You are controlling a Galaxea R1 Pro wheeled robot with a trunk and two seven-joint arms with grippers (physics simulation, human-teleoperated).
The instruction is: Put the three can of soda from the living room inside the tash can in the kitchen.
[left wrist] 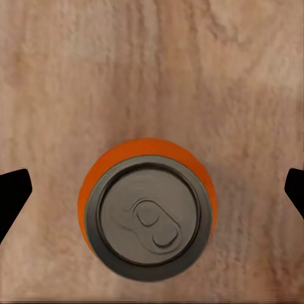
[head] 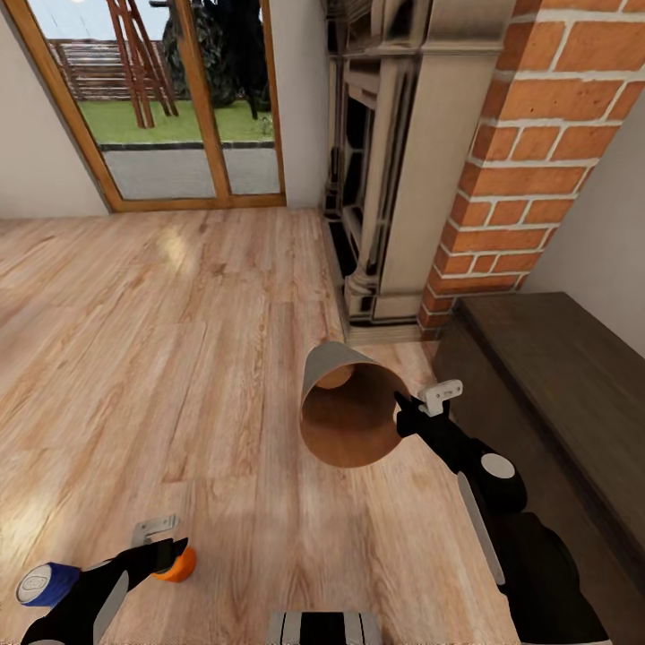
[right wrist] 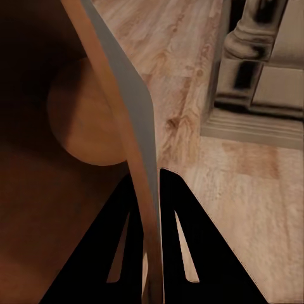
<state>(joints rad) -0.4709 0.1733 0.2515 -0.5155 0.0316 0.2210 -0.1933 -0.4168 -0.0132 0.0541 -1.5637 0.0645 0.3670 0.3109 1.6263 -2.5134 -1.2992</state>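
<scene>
A can of soda (left wrist: 149, 212) stands upright on the wood floor (head: 134, 340) of the living room, its orange wall and grey pull-tab top seen straight from above in the left wrist view. In the head view the same can (head: 179, 566) shows as an orange patch low at the left, partly covered by the black end of the left arm. The left gripper (left wrist: 152, 196) hangs over it with its two dark fingertips (left wrist: 12, 196) spread wide to either side of the can, well clear of its wall, so the pincer is released and grasps nothing.

A second can (head: 47, 583), with a dark blue body and silver top, lies near the lower left corner of the head view, close against the left arm (whether it touches the arm cannot be told).

The tash can (head: 345, 412) is tipped on its side above the floor, near the middle of the head view, its brown inside and wide mouth turned toward the camera and its pale grey outside showing along the top. The right gripper (right wrist: 150, 253) is clenched on its rim: in the right wrist view the thin wall (right wrist: 126, 120) runs between the two black fingers, one inside and one outside. In the head view that gripper (head: 414, 414) sits at the right edge of the bin's mouth.

Beyond the bin stand the carved stone fireplace (head: 394, 161) and the red brick chimney (head: 528, 152), with a dark wooden cabinet (head: 555, 376) at the right. Wood-framed glass doors (head: 170, 98) at the far left look onto grass.
</scene>
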